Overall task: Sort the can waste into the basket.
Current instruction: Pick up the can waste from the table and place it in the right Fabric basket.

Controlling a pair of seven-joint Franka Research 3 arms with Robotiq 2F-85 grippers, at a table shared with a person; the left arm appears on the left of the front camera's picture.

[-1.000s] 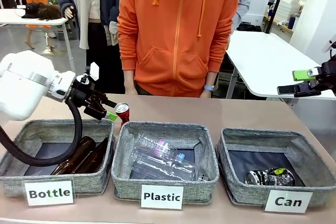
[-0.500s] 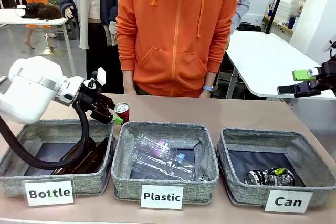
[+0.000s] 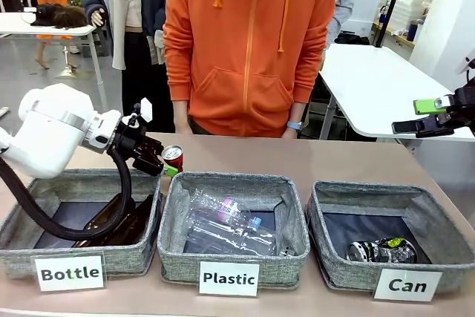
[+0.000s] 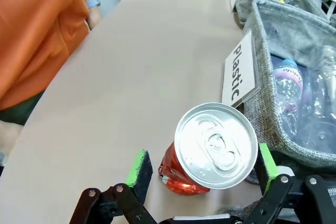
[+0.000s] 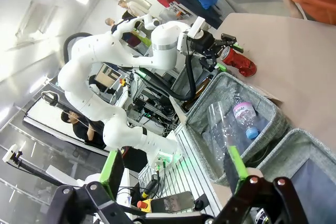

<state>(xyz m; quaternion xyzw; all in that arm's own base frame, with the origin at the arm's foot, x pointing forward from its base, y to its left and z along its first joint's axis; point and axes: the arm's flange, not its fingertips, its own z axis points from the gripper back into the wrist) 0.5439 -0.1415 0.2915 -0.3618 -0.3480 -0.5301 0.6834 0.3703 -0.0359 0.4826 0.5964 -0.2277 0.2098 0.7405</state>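
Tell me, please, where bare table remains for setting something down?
The beige tabletop lies bare between the person and the three grey fabric bins. It is crowded around the red metal can, where the left end effector hovers beside the "Plastic" bin.

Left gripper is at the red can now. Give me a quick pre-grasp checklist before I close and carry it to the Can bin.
1. Red can between the left gripper pads: ok.
2. Left gripper open: ok.
3. Can upright on the table: ok.
4. Pads touching the can: cannot tell.
5. Can bin has room, with a crushed can inside: ok.
6. Right gripper off the carry path: ok, probably.
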